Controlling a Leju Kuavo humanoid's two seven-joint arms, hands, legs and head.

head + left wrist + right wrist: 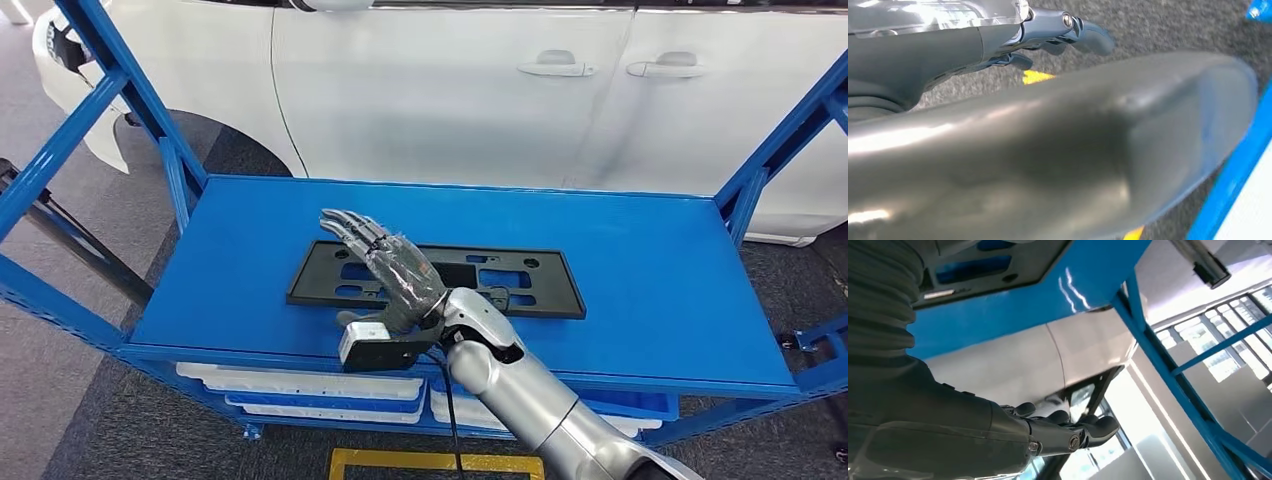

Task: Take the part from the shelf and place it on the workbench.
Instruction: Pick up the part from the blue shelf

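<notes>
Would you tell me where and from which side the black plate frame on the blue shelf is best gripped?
Probably the near long edge of the black plate frame, approached from the robot's side. The frame lies flat on the blue shelf, so a top pinch finds little; fingers through a cutout with the thumb under that edge may work. The right hand, fingers extended, is already above its left half.

Black flat rectangular part (pixel 520 283) with cut-out slots and holes, lying flat on the blue shelf (pixel 640 260) near its front edge, long side along that edge, left-middle stretch hidden.
</notes>
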